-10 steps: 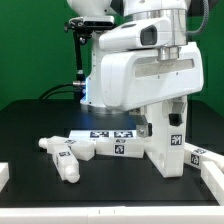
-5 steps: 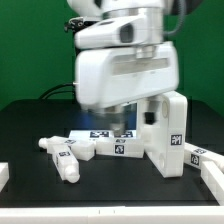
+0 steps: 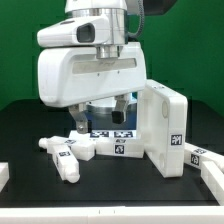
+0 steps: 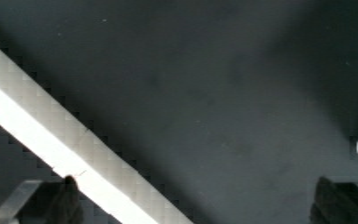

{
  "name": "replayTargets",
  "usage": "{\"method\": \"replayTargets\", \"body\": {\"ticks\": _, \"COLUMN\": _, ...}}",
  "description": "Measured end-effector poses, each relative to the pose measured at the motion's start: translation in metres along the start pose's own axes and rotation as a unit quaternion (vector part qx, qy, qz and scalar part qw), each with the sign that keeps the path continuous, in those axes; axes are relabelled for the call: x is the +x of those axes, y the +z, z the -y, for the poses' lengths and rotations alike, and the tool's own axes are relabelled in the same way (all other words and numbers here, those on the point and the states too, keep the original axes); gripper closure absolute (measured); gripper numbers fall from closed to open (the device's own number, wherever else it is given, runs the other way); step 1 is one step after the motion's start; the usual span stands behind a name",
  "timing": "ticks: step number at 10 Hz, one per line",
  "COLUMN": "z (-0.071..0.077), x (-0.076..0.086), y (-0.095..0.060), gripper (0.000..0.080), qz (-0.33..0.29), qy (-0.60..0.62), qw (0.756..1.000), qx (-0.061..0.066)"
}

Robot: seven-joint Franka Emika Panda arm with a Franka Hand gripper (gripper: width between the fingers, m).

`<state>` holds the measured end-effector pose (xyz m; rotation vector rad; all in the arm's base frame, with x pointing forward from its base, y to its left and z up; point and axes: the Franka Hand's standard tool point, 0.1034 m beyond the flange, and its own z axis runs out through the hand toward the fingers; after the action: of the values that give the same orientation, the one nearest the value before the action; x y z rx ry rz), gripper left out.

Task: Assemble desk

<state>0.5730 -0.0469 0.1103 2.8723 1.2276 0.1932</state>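
Swung over to the exterior view's left since a second ago, and now hangs low over the black worktop point(image 3: 30, 125) with the claw point(image 3: 98, 114) spread wide, nothing at all between its dark fingers point(image 4: 30, 200). Can see the white tabletop panel point(image 3: 165, 128) of the desk standing up on its edge at the exterior view's right, apart from the claw, with short chunky legs point(image 3: 66, 163) lying flat on the worktop in front and the marker board point(image 3: 105, 133) flat behind them. Cannot tell what the long white strip point(image 4: 51, 130) in the wrist view is.
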Motion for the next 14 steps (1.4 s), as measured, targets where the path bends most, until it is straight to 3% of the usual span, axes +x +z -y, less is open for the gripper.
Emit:
{"method": "replayTargets", "body": {"ticks": 1, "z": 0.003, "x": -0.022, "y": 0.014, "gripper": 0.0150, "qz": 0.006, "qy": 0.038, "qw": 0.999, "qx": -0.001}}
{"method": "replayTargets", "body": {"ticks": 2, "z": 0.008, "x": -0.055, "y": 0.031, "gripper": 0.0150, "qz": 0.021, "qy": 0.097, "qw": 0.995, "qx": 0.004}}
{"method": "replayTargets", "body": {"ticks": 3, "z": 0.002, "x": -0.078, "y": 0.045, "gripper": 0.0150, "qz": 0.025, "qy": 0.093, "qw": 0.995, "qx": 0.000}}
{"method": "replayTargets", "body": {"ticks": 4, "z": 0.001, "x": -0.094, "y": 0.061, "gripper": 0.0150, "qz": 0.028, "qy": 0.104, "qw": 0.994, "qx": 0.004}}
{"method": "replayTargets", "body": {"ticks": 5, "z": 0.002, "x": -0.086, "y": 0.056, "gripper": 0.0150, "qz": 0.027, "qy": 0.108, "qw": 0.994, "qx": 0.005}}
{"method": "replayTargets", "body": {"ticks": 7, "z": 0.001, "x": -0.086, "y": 0.056, "gripper": 0.0150, "qz": 0.026, "qy": 0.106, "qw": 0.994, "qx": 0.004}}
{"method": "replayTargets", "body": {"ticks": 8, "z": 0.004, "x": -0.087, "y": 0.059, "gripper": 0.0150, "qz": 0.028, "qy": 0.125, "qw": 0.992, "qx": 0.006}}
{"method": "replayTargets", "body": {"ticks": 9, "z": 0.013, "x": -0.091, "y": 0.071, "gripper": 0.0150, "qz": 0.037, "qy": 0.169, "qw": 0.985, "qx": 0.015}}
{"method": "replayTargets", "body": {"ticks": 11, "z": 0.016, "x": -0.105, "y": 0.085, "gripper": 0.0150, "qz": 0.039, "qy": 0.171, "qw": 0.985, "qx": 0.011}}
{"method": "replayTargets", "body": {"ticks": 12, "z": 0.015, "x": -0.102, "y": 0.083, "gripper": 0.0150, "qz": 0.038, "qy": 0.170, "qw": 0.985, "qx": 0.011}}
{"method": "replayTargets", "body": {"ticks": 13, "z": 0.015, "x": -0.102, "y": 0.084, "gripper": 0.0244, "qz": 0.038, "qy": 0.170, "qw": 0.985, "qx": 0.011}}
{"method": "replayTargets", "body": {"ticks": 14, "z": 0.015, "x": -0.102, "y": 0.084, "gripper": 0.0244, "qz": 0.038, "qy": 0.170, "qw": 0.985, "qx": 0.011}}
